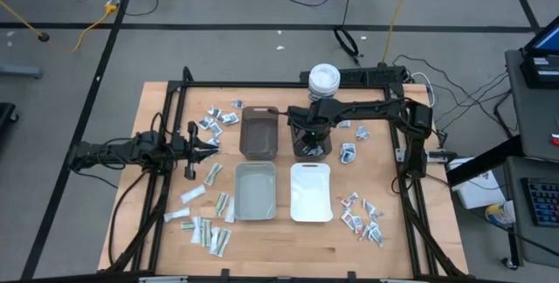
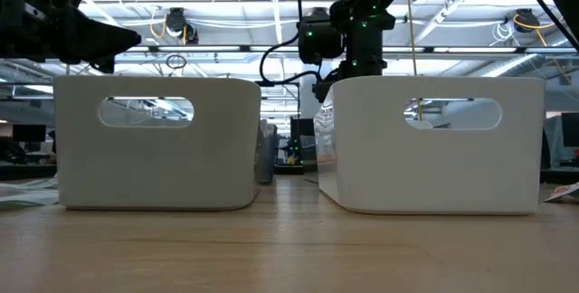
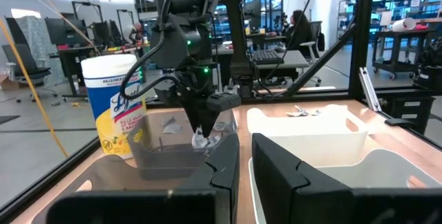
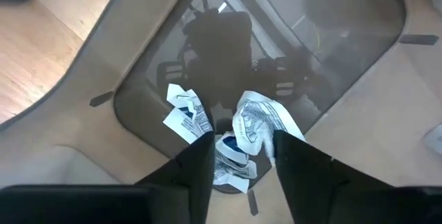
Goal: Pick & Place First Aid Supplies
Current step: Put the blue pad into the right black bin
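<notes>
- The pale wooden table (image 1: 288, 252) carries a black metal frame (image 1: 288, 85) and stands on a grey floor strewn with cables. In the left wrist view, a person (image 3: 298, 27) sits at a desk in the workshop beyond.
- The left gripper (image 3: 245, 175) hovers over the table's left side. Its fingers show a narrow gap and hold nothing.
- Loose first aid packets (image 1: 210, 231), small, flat and white to silver, lie near the front left corner. More (image 1: 218, 119) lie beside the left gripper, towards the back.
- A brown rectangular plastic bin (image 1: 259, 132) sits at mid-table. In front of it, side by side, are a grey rectangular bin (image 1: 255, 191) and a white rectangular bin (image 1: 310, 193), both holding nothing visible.
- The right gripper (image 4: 242, 158) hangs just right of the brown bin, over a smoky translucent bin (image 4: 345, 37). Its fingers are spread and pinch nothing.
- On that bin's floor, directly beneath the fingers, lie two crumpled white packets (image 4: 186, 117) with blue print; a third is still at the fingertips.
- A white round tub with a yellow label (image 1: 324, 78) stands behind the right gripper at the table's back edge.
- Further packets (image 1: 349, 152) lie right of the gripper, and another cluster (image 1: 362, 217) lies near the front right.
- In the low view, the walls of the two front bins block sight of most of what is behind them on the table.
</notes>
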Robot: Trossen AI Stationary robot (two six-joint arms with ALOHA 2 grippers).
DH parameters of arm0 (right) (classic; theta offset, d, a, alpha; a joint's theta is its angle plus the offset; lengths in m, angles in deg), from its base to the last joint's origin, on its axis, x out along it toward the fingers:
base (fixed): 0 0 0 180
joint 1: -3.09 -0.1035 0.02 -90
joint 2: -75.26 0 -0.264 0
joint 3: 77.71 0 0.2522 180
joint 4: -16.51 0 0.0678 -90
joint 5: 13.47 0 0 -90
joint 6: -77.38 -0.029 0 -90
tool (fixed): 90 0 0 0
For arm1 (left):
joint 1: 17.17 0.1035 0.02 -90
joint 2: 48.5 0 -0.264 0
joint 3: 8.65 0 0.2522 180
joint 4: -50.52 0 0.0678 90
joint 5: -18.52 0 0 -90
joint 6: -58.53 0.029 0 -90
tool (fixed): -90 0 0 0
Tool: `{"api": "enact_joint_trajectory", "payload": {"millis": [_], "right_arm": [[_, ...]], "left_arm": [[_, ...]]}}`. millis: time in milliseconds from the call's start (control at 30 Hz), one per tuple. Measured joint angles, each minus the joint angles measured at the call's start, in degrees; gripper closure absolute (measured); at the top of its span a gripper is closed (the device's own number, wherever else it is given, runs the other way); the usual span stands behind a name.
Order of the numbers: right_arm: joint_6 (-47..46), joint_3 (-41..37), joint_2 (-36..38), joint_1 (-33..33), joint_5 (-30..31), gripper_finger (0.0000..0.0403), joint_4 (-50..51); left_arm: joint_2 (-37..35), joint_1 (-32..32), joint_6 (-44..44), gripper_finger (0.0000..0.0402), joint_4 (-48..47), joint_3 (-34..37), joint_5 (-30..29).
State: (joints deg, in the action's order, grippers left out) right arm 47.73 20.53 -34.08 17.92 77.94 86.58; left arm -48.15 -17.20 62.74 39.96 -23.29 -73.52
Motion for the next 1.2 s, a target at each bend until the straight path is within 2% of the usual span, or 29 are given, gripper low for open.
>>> {"api": "enact_joint_trajectory", "payload": {"millis": [233,667,967,1200], "right_arm": [[1.08,0.01,0.0,0.04,0.0,0.0225,-0.34],[1.9,4.56,5.85,0.48,-0.01,0.0234,4.41],[-2.34,4.6,10.01,0.46,0.0,0.0234,10.24],[-3.11,1.95,10.68,0.46,-0.01,0.0234,10.28]], "left_arm": [[-0.01,0.01,0.0,0.0355,0.0,0.0,-0.01],[-0.01,0.01,0.0,0.0355,0.0,0.0,0.0],[0.0,0.0,0.0,0.0355,0.0,0.0,0.01],[0.01,0.0,0.0,0.0355,0.0,0.01,-0.01]]}}
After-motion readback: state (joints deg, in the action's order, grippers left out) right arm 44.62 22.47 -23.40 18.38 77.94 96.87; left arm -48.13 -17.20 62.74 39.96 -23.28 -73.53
